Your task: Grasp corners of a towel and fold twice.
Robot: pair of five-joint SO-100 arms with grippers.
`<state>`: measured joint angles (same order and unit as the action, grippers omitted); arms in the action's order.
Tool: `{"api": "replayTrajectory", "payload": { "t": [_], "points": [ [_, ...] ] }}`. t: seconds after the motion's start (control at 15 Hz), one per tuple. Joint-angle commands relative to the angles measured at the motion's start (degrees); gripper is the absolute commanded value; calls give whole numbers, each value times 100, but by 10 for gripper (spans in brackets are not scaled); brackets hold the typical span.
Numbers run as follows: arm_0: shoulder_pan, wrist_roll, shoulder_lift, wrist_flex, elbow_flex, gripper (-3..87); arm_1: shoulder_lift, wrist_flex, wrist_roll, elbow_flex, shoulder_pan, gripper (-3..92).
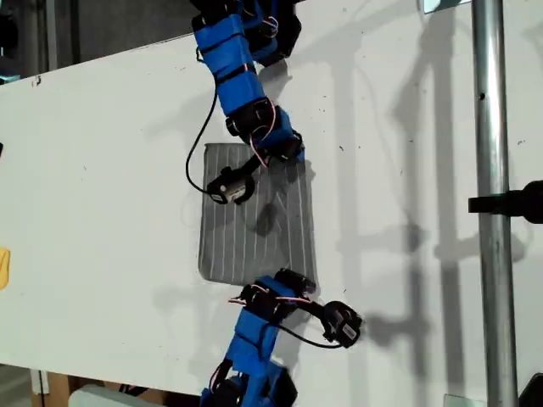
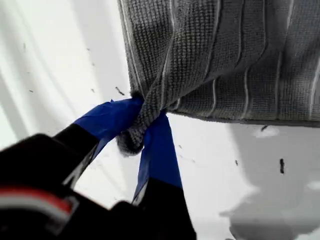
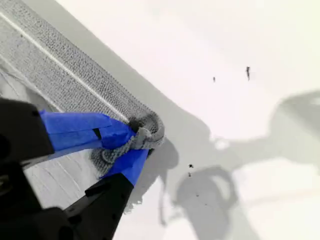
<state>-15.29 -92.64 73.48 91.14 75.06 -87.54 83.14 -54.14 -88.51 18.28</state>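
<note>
The grey towel (image 1: pixel 254 229) with thin white stripes is on the white table (image 1: pixel 102 170) with its right side lifted by my two grippers, its long side running from far to near in the exterior view. My first gripper (image 1: pixel 293 287) belongs to the near arm and is shut on the towel's near corner on the exterior view's right. In its wrist view the blue fingers (image 2: pixel 157 145) pinch the bunched corner (image 2: pixel 132 137) of the towel (image 2: pixel 225 55). My second gripper (image 1: pixel 287 153), on the far arm, is shut on the far corner of the same side. Its wrist view shows the gripper (image 3: pixel 137 140) squeezing the curled corner (image 3: pixel 150 131) of the towel (image 3: pixel 50 65).
A vertical metal pole (image 1: pixel 492 170) with a black clamp (image 1: pixel 517 202) stands at the exterior view's right. A small yellow object (image 1: pixel 4 267) sits at that view's left edge. Arm shadows fall on the table to the right of the towel in that view.
</note>
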Motion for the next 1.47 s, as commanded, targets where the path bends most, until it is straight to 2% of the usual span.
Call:
{"api": "replayTrajectory", "payload": {
  "t": [0.0,0.2,0.33,0.67,0.87,1.0,1.13,1.4],
  "points": [
    [-114,-26,545,246,-281,-29,272,264,-141,940,202,-2],
    [598,694,870,246,123,-29,97,571,44,598,-659,-2],
    [1521,1564,940,211,246,-29,-334,642,554,88,-1661,-2],
    [4236,3999,316,-132,-141,-29,-642,439,2883,-79,-4597,-2],
    [5150,4860,-114,88,-1090,-29,-747,580,3779,457,-5687,-2],
    [5300,5062,-70,246,-1459,-29,-1248,545,3894,580,-5880,-2],
    [5247,5036,18,255,-1362,-29,-1749,413,3823,343,-5713,-2],
    [4658,4720,70,88,-624,-29,-1767,0,2496,-1143,-4395,-2]
  ]
}}
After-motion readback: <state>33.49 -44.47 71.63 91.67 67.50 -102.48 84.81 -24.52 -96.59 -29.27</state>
